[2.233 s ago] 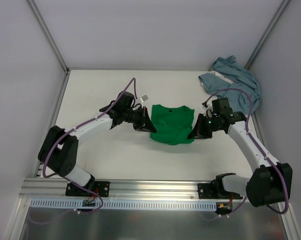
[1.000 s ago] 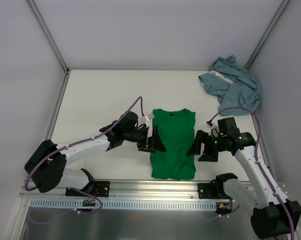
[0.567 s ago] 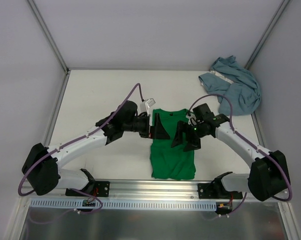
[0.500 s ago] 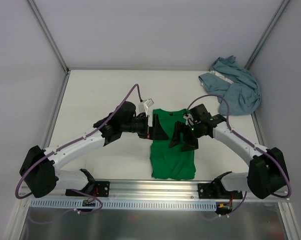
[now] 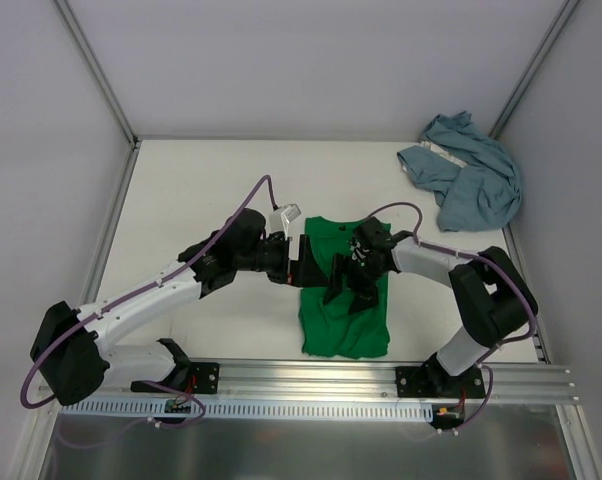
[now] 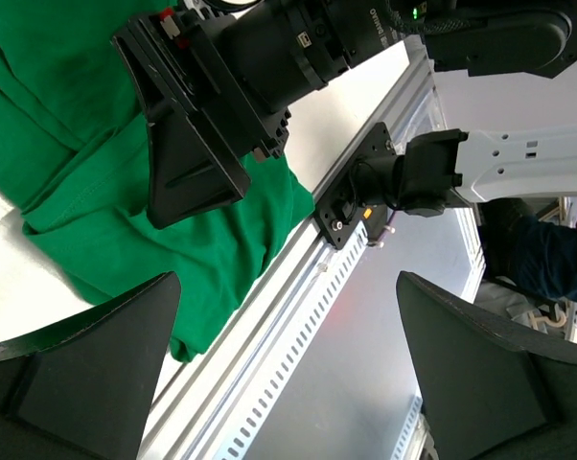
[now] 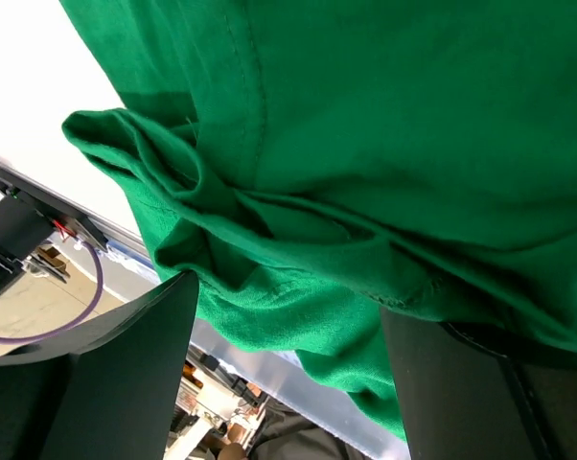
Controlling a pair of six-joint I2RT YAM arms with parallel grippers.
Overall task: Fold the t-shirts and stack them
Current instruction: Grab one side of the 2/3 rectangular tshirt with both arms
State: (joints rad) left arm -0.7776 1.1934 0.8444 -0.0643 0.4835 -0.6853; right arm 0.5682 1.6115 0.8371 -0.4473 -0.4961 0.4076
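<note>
The green t-shirt (image 5: 346, 315) lies stretched out flat, running from mid-table to the near edge, with rumpled folds in its lower half (image 7: 365, 144). My left gripper (image 5: 306, 263) hovers at the shirt's left edge, wide open and holding nothing (image 6: 288, 383). My right gripper (image 5: 346, 288) is over the middle of the shirt. Its jaws are open, with wrinkled green cloth showing between the fingers (image 7: 288, 383). The blue-grey t-shirt (image 5: 468, 182) lies crumpled in the far right corner, away from both grippers.
The white table (image 5: 196, 190) is walled by grey panels on the left, back and right. An aluminium rail (image 5: 311, 375) runs along the near edge, just below the green shirt's hem.
The green shirt went from bunched to stretched long toward the near edge. Over the last second, the right gripper swung left onto the shirt's middle and the left rose along its left edge.
</note>
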